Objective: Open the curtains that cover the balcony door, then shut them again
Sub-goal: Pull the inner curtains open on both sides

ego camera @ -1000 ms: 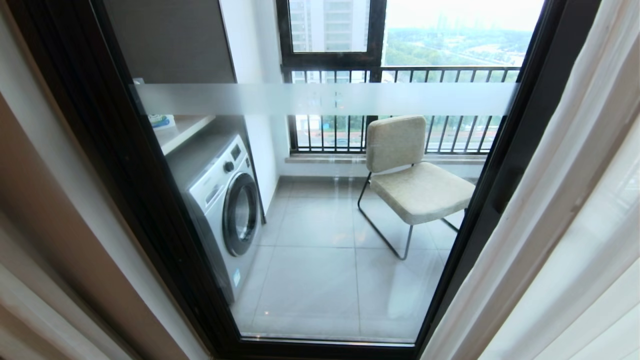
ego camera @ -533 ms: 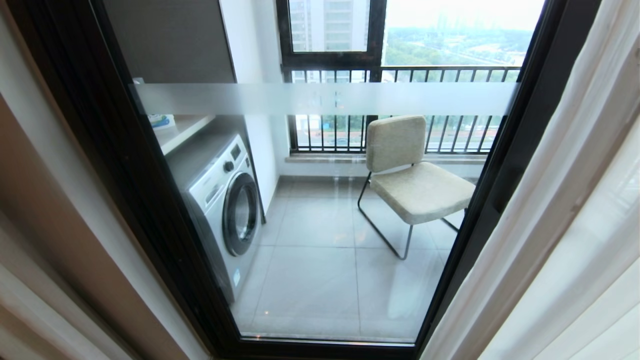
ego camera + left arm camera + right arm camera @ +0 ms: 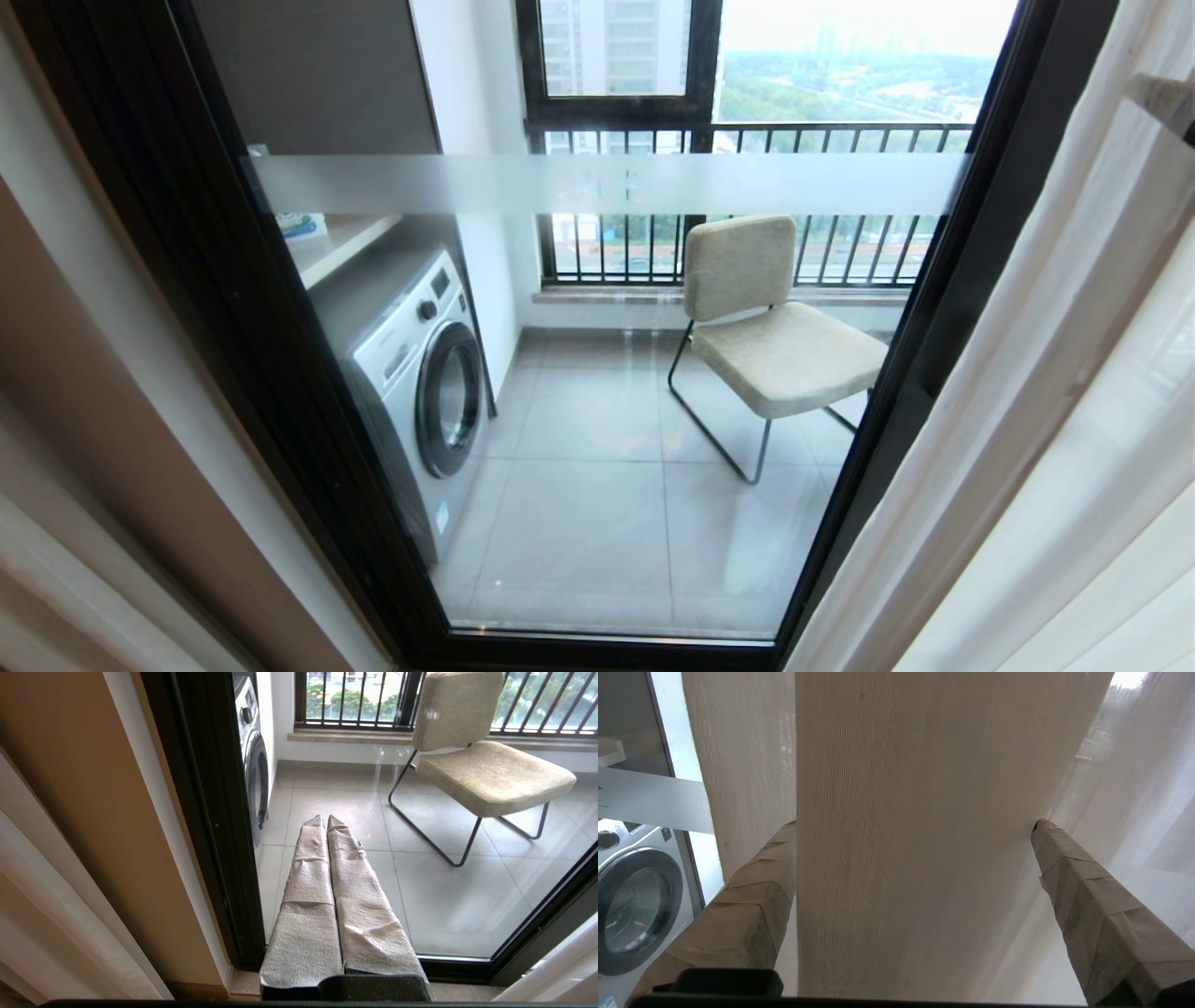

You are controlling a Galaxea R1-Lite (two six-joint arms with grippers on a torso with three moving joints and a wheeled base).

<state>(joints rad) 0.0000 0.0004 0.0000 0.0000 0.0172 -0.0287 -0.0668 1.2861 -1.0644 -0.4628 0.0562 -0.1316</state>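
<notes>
Head view: the balcony door (image 3: 597, 392) stands uncovered, its glass showing a washing machine (image 3: 425, 383) and a chair (image 3: 775, 327) on the balcony. The curtains (image 3: 1055, 420) hang gathered at both sides of the door.

Left wrist view: the left gripper (image 3: 324, 823) points at the lower glass, its fingers (image 3: 308, 882) pressed together and holding nothing.

Right wrist view: the right gripper (image 3: 915, 826) has its fingers (image 3: 752, 896) spread wide on either side of a curtain fold (image 3: 915, 812), not clamping it.

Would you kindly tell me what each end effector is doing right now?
Left end effector: closed, holding nothing.
Right end effector: open, with a curtain fold between its fingers.
</notes>
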